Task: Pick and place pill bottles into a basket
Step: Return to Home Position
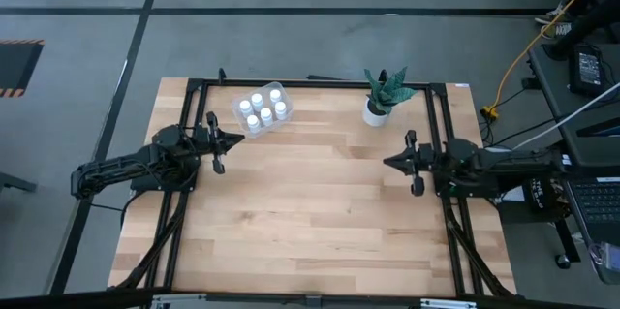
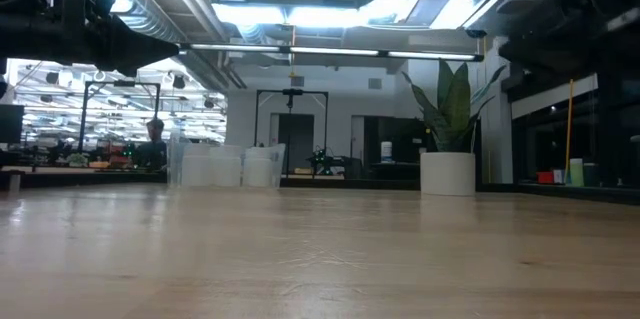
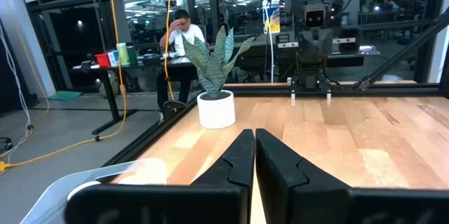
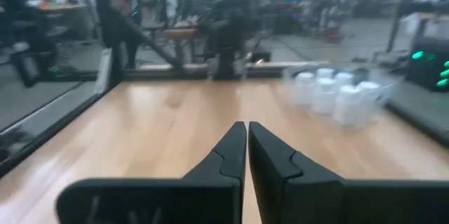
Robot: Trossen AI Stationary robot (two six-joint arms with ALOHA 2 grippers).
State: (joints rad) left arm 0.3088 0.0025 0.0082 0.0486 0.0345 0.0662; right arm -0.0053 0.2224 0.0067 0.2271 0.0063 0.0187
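Note:
Several white pill bottles [image 1: 263,112] stand upright inside the clear basket [image 1: 278,91], which rests on the table at the far left. The bottles also show in the low view [image 2: 225,166] and the right wrist view [image 4: 330,92]. My left gripper [image 1: 239,140] is shut and empty, just near of the basket, its fingers showing in the left wrist view [image 3: 254,155]. My right gripper [image 1: 387,162] is shut and empty at the table's right, its fingers showing in the right wrist view [image 4: 247,150].
A white pot with a green plant [image 1: 380,104] stands at the far right of the table; it also shows in the low view [image 2: 447,169] and the left wrist view [image 3: 215,104]. A person sits beyond the table in the left wrist view [image 3: 181,38]. A black frame edges the table.

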